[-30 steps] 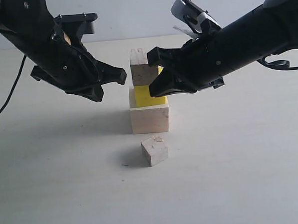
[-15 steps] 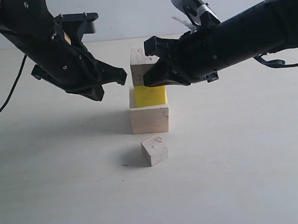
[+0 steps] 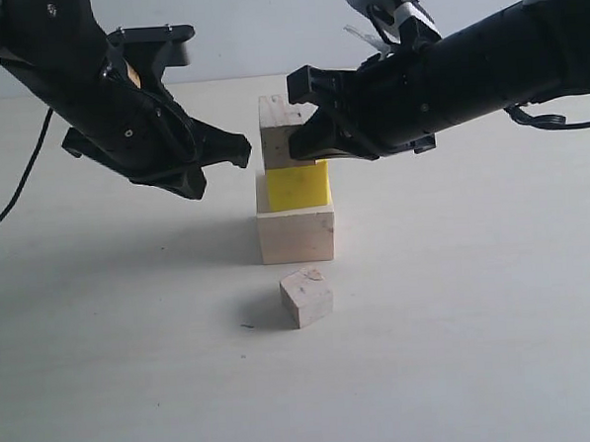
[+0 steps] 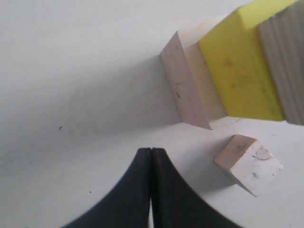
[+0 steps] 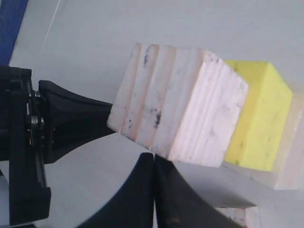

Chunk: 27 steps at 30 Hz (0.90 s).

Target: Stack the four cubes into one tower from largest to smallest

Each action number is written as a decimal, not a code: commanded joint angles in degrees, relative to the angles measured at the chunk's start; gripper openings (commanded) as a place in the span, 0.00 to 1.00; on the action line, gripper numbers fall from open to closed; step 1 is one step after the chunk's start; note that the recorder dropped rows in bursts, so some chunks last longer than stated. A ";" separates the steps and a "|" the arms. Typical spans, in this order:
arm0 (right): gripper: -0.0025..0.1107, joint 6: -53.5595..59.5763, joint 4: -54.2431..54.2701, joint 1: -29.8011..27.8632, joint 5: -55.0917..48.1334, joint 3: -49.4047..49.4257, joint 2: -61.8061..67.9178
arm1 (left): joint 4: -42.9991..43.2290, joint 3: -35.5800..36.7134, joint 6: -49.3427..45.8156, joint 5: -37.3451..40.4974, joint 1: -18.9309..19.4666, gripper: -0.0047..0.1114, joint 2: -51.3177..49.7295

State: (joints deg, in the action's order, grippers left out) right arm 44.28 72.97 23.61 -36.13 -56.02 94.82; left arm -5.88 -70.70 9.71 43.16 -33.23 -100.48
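You have 4 cubes on the table (image 3: 459, 321): 3 stacked toward its far edge, large cube (image 3: 296, 236), yellow cube (image 3: 295, 188), top cube (image 3: 276, 133), and 1 loose cube (image 3: 307, 297) just toward the near edge. The left gripper (image 3: 240, 150) and right gripper (image 3: 301, 149), both closed and empty, flank the top cube. The right one hides part of it.

surface: pale table (image 3: 480, 350) | on it: large wood cube (image 3: 296, 236), small wood cube (image 3: 306, 298)

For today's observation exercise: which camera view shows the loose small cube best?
The left wrist view: the loose small cube appears whole and close, marks visible. The exterior view shows it whole but smaller; the right wrist view catches only its edge.
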 commanded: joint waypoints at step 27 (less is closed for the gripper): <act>0.02 3.56 3.50 0.12 0.63 -0.37 -0.02 | -0.40 0.08 -0.37 -0.04 0.07 0.04 0.60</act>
State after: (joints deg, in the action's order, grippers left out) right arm 46.95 76.17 23.61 -36.37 -56.02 94.82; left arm -5.88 -70.70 9.71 43.16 -33.23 -100.48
